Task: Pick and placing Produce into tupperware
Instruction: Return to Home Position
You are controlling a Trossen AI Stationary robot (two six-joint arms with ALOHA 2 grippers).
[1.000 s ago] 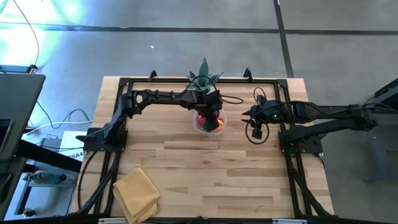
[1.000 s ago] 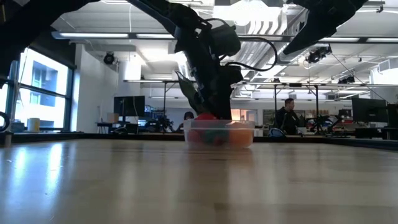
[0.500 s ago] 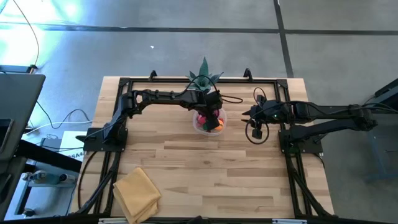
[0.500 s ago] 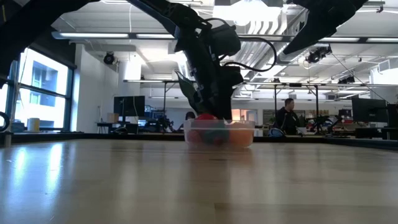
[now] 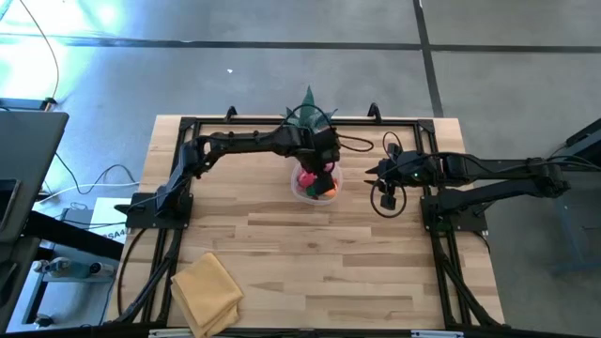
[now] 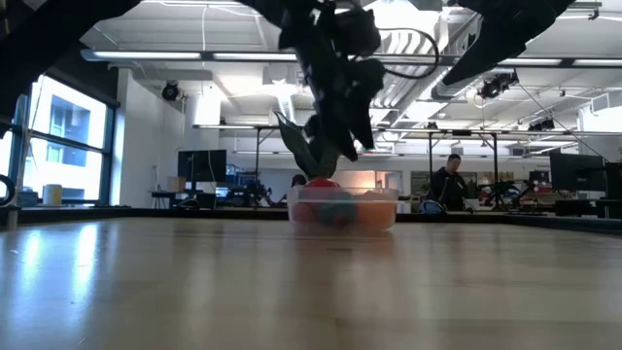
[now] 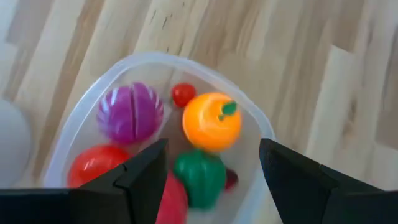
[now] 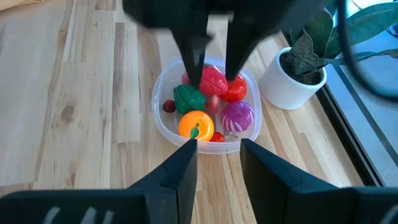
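The tupperware (image 5: 299,192) stands mid-table, just near of the potted plant. It holds the produce (image 7: 211,121): an orange piece, a purple one (image 7: 130,112), a green one (image 7: 199,177) and red ones (image 8: 214,81). My left gripper (image 7: 211,168) hangs open right above the container, clear of the produce, pointing down. From the low view it (image 6: 335,146) sits well over the rim. My right gripper (image 8: 217,155) is open and empty, hovering to the right of the tupperware (image 8: 158,121) and facing it.
A green plant in a white pot (image 8: 298,78) stands against the container's far side. A folded yellow cloth (image 5: 207,291) lies at the near left corner. Black frame rails (image 5: 178,197) run along the table's sides. People and desks show in the room behind.
My left gripper has risen straight up from inside the tupperware to well above its rim, its fingers still apart. The produce stays in the container.
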